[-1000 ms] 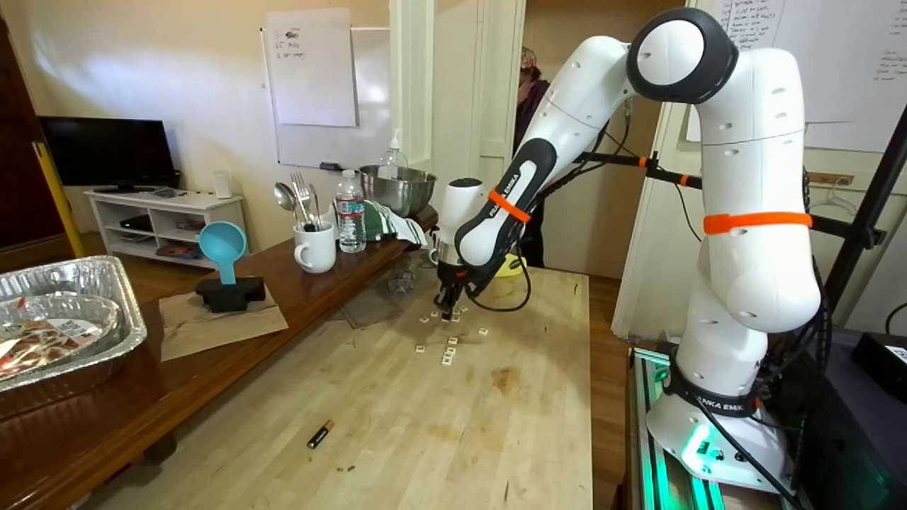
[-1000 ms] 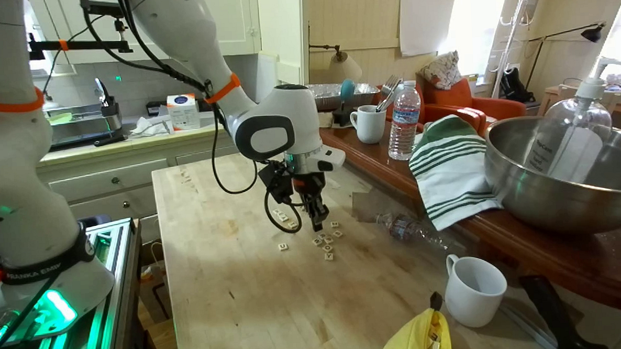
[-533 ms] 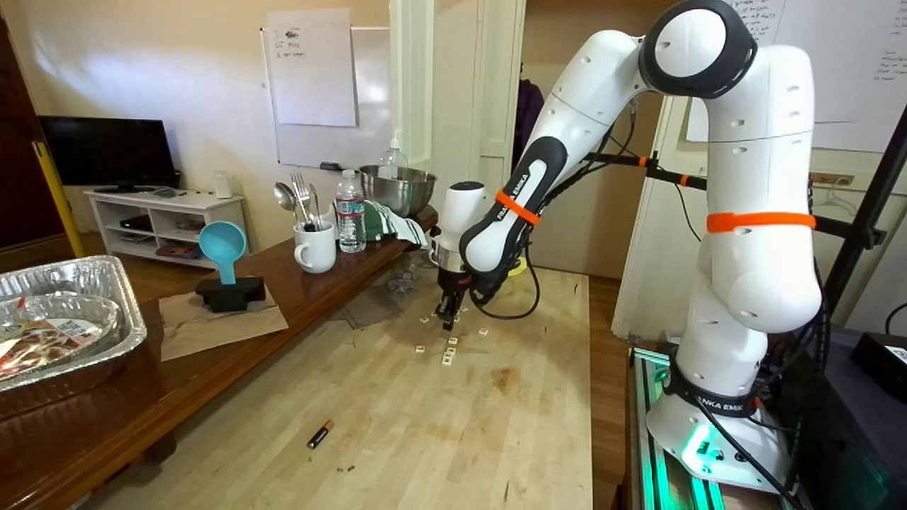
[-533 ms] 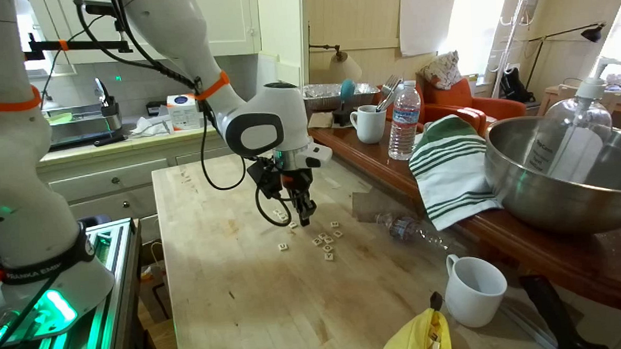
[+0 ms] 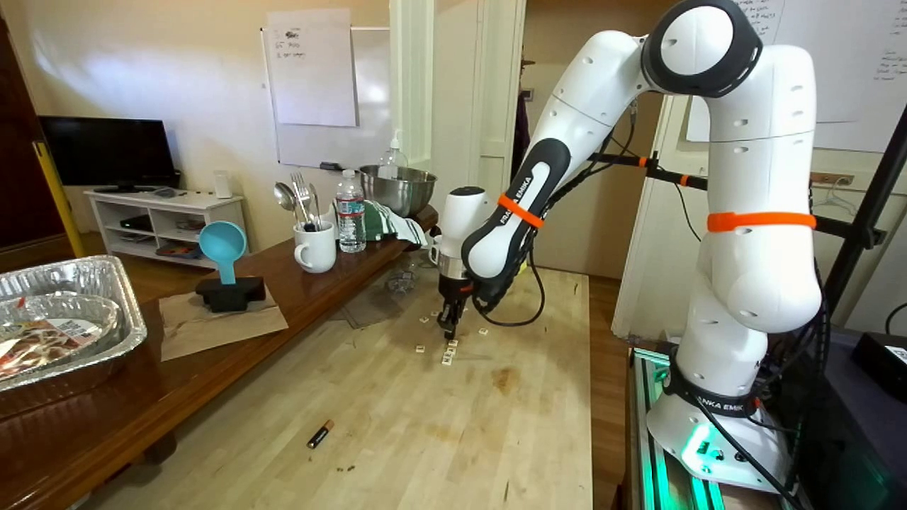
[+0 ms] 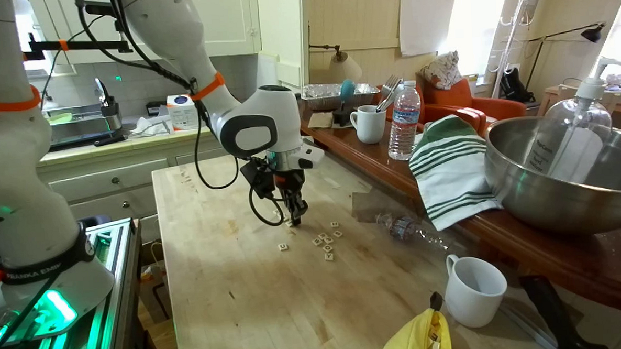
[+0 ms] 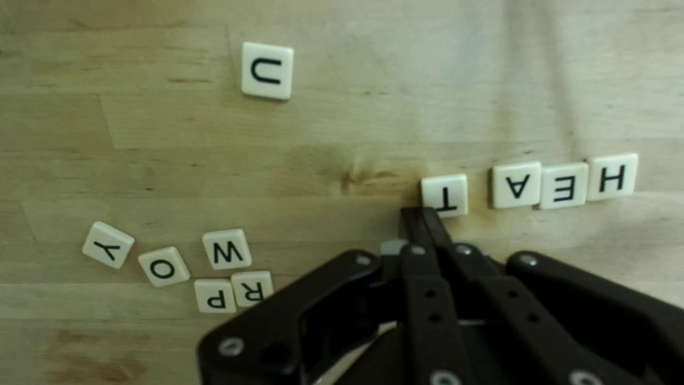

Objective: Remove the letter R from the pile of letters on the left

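The pile of letters lies on the wooden table as small white tiles. In the wrist view it shows Y, O, W, P and R, with R touching P and partly near the gripper's edge. The pile also shows in an exterior view. My gripper is shut, its fingertips together with nothing visible between them. The tips overlap a corner of the T tile in view. In both exterior views the gripper is low, over the T tile, apart from the pile.
H, E and A tiles form a row beside T. A lone U tile lies apart. A battery, a white mug and a yellow pouch are on the table. A raised brown counter runs alongside.
The gripper has moved away from the pile toward the T tile, leftward in one exterior view and slightly downward in the other. The T tile has moved slightly toward the H, E and A row; the other tiles have not visibly moved.
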Action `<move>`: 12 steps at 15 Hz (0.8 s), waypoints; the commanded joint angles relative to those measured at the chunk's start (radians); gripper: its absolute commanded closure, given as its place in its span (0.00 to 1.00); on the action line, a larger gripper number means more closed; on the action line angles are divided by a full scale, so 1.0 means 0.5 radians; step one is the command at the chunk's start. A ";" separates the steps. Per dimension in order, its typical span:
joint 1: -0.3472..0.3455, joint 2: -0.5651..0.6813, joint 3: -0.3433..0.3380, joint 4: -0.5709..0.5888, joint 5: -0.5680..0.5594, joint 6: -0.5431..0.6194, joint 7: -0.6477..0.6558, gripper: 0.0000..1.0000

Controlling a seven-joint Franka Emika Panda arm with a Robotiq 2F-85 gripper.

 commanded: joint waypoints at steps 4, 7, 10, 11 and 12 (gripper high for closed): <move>-0.009 -0.043 0.023 -0.052 0.030 -0.022 -0.003 1.00; -0.012 -0.045 0.030 -0.053 0.050 -0.026 -0.003 1.00; -0.010 -0.044 0.037 -0.051 0.068 -0.031 0.000 1.00; -0.010 -0.044 0.039 -0.051 0.072 -0.030 0.002 1.00; -0.010 -0.042 0.042 -0.049 0.080 -0.030 0.002 1.00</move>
